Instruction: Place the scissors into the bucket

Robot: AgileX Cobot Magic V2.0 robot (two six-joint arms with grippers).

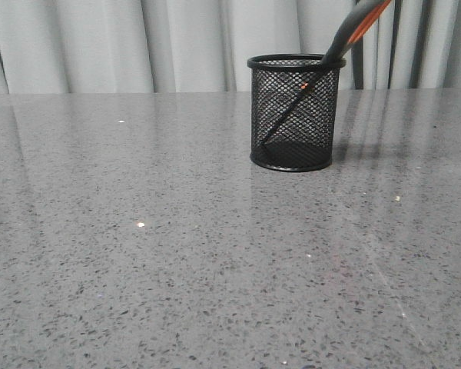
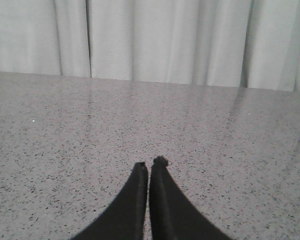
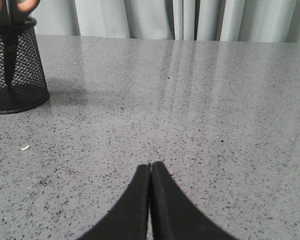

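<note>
Beneath both my claws the grey speckled table (image 1: 138, 269) is stretching away. Well apart from my right claw (image 3: 150, 165), off to one side and ahead, the bucket (image 1: 295, 115) is standing upright, and the scissors (image 1: 352, 31) are leaning inside it, blades down, handles jutting past the rim. Both that claw and my left claw (image 2: 151, 164) are sitting with fingers pressed together, gripping nothing. I am judging the placing done; what remains is only resting clear.

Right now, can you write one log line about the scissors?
scissors: blades down in bucket, handles leaning over rim | left pincer: shut, empty | right pincer: shut, empty | task: looks done
</note>
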